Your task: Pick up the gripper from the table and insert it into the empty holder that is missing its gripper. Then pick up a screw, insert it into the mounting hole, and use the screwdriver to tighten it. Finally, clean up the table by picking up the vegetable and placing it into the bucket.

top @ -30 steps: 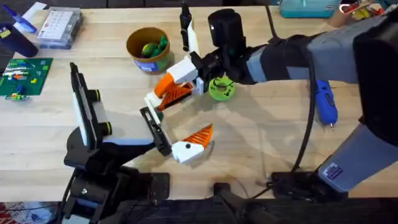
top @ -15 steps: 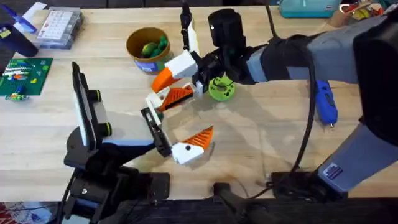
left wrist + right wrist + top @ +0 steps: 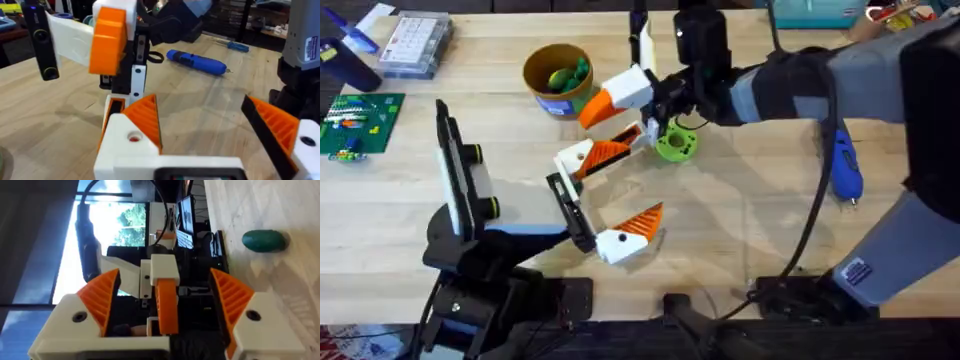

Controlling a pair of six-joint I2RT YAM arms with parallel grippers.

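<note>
While the right arm is reaching across the wooden table [image 3: 740, 250], its white claw with orange ribbed pads, the right gripper [image 3: 602, 112], is hovering between the mustard-yellow round bucket [image 3: 535, 62] and the lime-green toy disc with a centre hole [image 3: 676, 147]. Its fingers [image 3: 100, 300] are standing wide apart, and a narrow white-and-orange piece [image 3: 166, 297] is showing between them with gaps on both sides. The disc is lying on the table just beside that claw, outside the bucket, which is holding darker green and yellow toy pieces [image 3: 567, 77].

The left gripper [image 3: 642, 180] is spreading wide, holding nothing. On one side, the small orange ribbed wedge [image 3: 610, 152] is sitting against the angular white plastic block [image 3: 574, 160] on the black bar [image 3: 570, 212]. The blue pen-shaped screwdriver [image 3: 842, 165] is lying well apart on the right.
</note>
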